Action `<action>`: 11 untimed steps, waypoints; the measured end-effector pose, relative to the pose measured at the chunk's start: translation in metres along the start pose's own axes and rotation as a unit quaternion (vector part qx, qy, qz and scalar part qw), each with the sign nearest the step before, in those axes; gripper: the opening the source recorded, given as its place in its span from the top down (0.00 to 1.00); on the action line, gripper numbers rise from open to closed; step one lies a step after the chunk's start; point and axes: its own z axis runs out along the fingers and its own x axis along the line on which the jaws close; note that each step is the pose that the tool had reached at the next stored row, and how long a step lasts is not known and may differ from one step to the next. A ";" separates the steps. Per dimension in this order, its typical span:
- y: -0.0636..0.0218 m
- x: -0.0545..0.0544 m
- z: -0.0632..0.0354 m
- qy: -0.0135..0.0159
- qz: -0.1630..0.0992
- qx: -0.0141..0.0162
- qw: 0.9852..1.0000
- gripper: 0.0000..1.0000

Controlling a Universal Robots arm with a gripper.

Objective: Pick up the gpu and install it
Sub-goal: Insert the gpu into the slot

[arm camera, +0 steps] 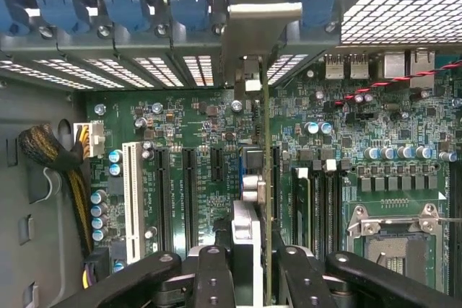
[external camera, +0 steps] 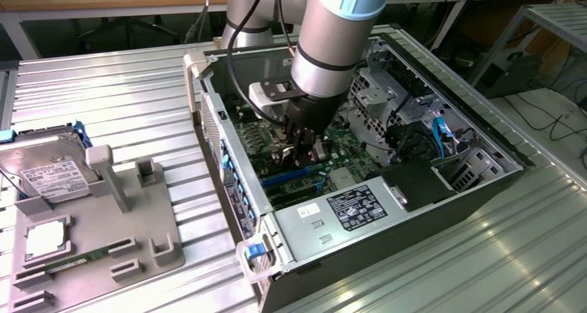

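The arm (external camera: 335,31) hides the motherboard (external camera: 344,144) partly; drive (external camera: 41,179) cut off.

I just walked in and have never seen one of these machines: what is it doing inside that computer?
The robot arm's gripper is reaching down into an open computer case. Its fingers are closed on the gpu, a thin card seen edge-on, held upright over the slots of the green motherboard. The card's metal bracket sits at the case's rear wall. A hard drive lies on a grey holder beside the case.
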 end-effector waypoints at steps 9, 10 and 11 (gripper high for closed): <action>-0.0001 0.000 0.0010 0.000 0.000 -0.010 1.000 0.71; -0.0001 0.000 0.0010 0.000 0.000 -0.010 1.000 0.71; 0.0000 0.000 0.0009 0.000 0.000 -0.010 1.000 0.71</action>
